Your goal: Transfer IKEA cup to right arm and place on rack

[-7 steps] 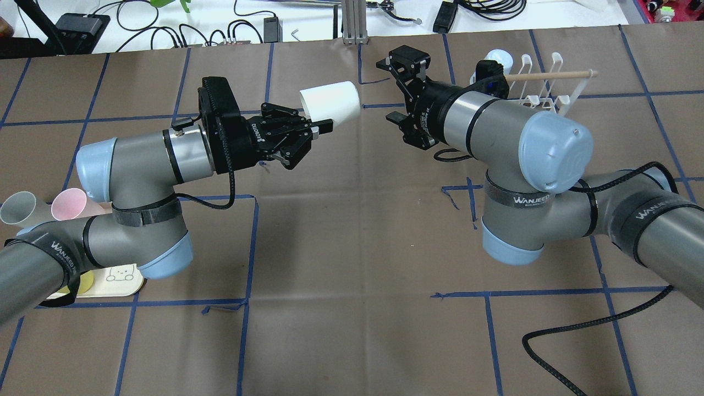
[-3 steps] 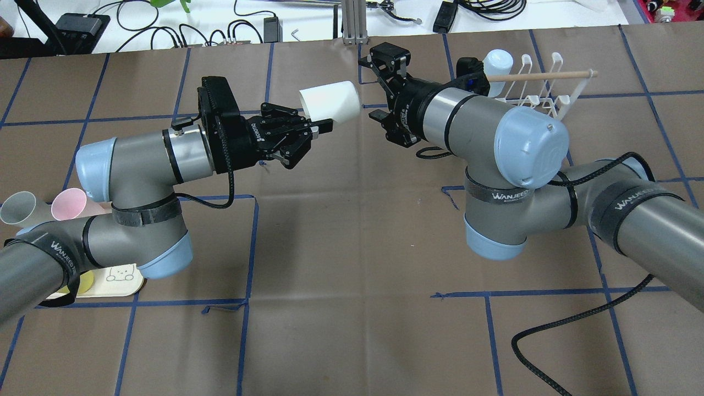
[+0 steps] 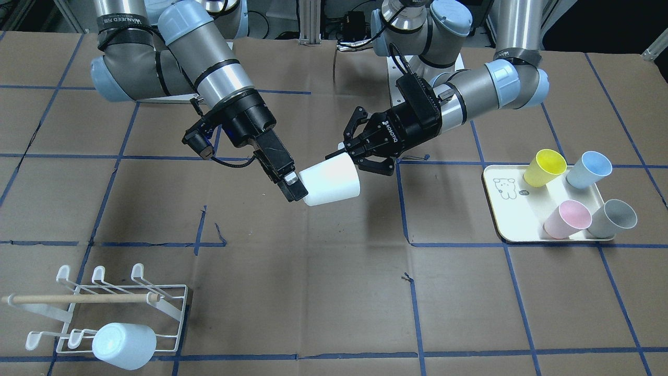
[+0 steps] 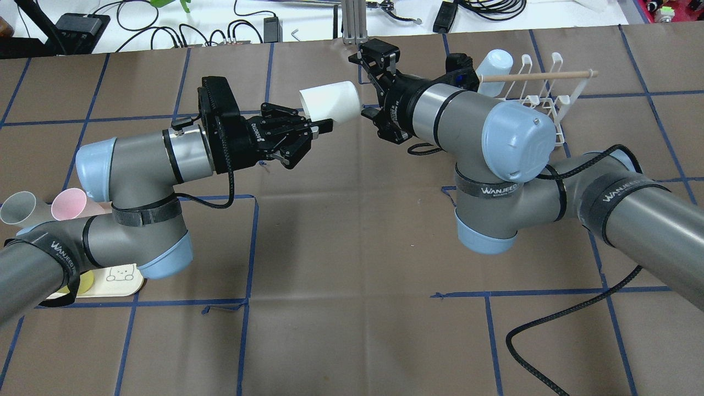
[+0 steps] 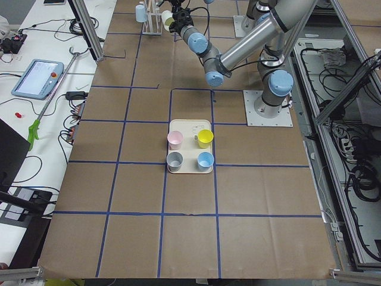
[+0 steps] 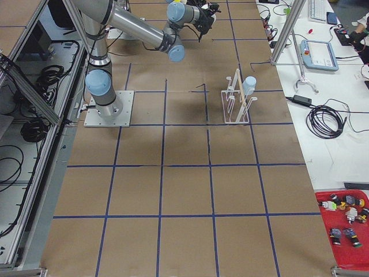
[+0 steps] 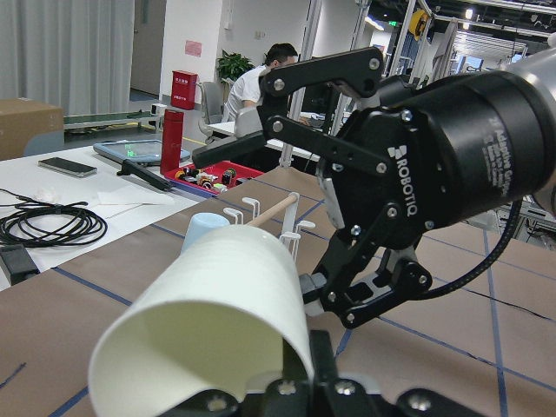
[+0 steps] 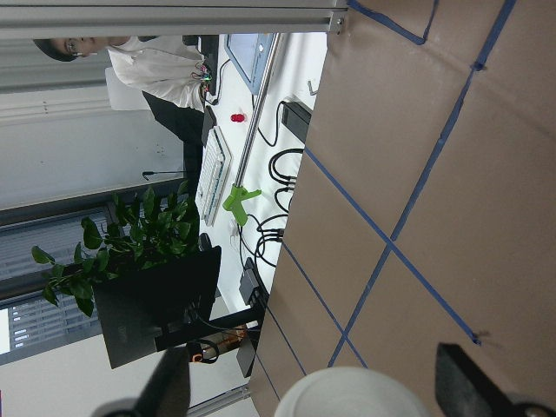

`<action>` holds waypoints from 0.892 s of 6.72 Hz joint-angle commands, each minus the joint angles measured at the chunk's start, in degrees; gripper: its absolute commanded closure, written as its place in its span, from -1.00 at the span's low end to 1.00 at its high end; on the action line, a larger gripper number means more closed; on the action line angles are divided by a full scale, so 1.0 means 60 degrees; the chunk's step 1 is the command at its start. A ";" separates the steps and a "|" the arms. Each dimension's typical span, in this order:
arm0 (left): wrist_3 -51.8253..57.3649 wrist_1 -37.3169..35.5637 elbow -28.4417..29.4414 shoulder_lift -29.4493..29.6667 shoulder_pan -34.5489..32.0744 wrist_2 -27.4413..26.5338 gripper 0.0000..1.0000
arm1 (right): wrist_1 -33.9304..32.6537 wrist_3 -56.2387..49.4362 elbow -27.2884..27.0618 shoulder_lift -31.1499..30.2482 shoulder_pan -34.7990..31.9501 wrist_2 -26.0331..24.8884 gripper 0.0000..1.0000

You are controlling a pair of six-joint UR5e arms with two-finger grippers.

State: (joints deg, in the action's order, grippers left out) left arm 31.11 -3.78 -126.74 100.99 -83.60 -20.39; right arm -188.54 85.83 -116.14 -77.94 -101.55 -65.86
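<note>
The white cup (image 4: 330, 102) hangs well apart from the rack (image 4: 544, 76), rim pinched by the left hand (image 4: 318, 125); the spread right hand (image 4: 362, 83) seems to straddle its base. Early release could drop it.

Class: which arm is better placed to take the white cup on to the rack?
Right arm: its open jaws flank the white cup, and the rack stands nearest it.

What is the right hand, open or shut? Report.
Open. The fingers of the right hand stand apart, flanking the base of the white cup.
</note>
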 commanded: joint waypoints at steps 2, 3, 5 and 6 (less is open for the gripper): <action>0.0000 0.0000 0.0000 0.0000 0.0002 0.0000 1.00 | 0.0002 0.0021 0.0123 0.0173 -0.0112 0.0035 -0.99; -0.0014 0.0000 0.0000 0.0000 0.0002 0.0000 1.00 | 0.0002 0.0021 0.0123 0.0173 -0.0126 0.0035 -0.99; -0.0015 0.0000 0.0000 0.0000 0.0002 -0.0014 1.00 | 0.0017 0.0021 0.0123 0.0231 -0.0155 0.0064 -0.99; -0.0015 0.0000 0.0000 0.0000 0.0002 -0.0014 1.00 | 0.0017 0.0021 0.0138 0.0275 -0.0228 0.0064 -0.99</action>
State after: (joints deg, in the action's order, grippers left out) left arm 31.03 -3.78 -126.74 100.99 -83.58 -20.45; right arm -188.44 85.96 -115.37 -76.58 -102.53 -65.54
